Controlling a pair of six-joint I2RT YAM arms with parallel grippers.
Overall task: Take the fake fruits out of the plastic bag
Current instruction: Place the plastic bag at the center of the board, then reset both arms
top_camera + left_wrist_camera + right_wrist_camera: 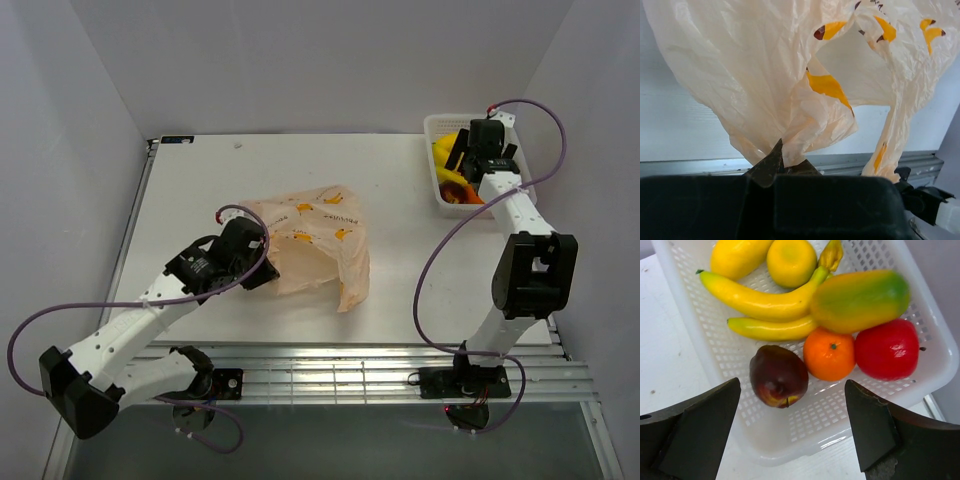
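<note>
Two arms split the work. Near left, your left gripper [782, 160] is pinched on a fold of the plastic bag [320, 250], probably to anchor it and prop its mouth open on the table [200, 180]. No fruit shows through it. Far right, your right gripper [792, 390] hangs spread over the basket [690, 325], where the orange fruit [829, 354] and red fruit [886, 349] lie touching. That suggests the bag is emptied.

Top cam: fixed, high behind the arm bases, looking down on the whole white table [200, 180]. Left wrist cam: nearly touching the thin translucent peach plastic bag [765, 75], viewing it from its 8 o'clock. Right wrist cam: close above the white lattice plastic basket [815, 425], 2 o'clock from the bag. Top view shares both.
</note>
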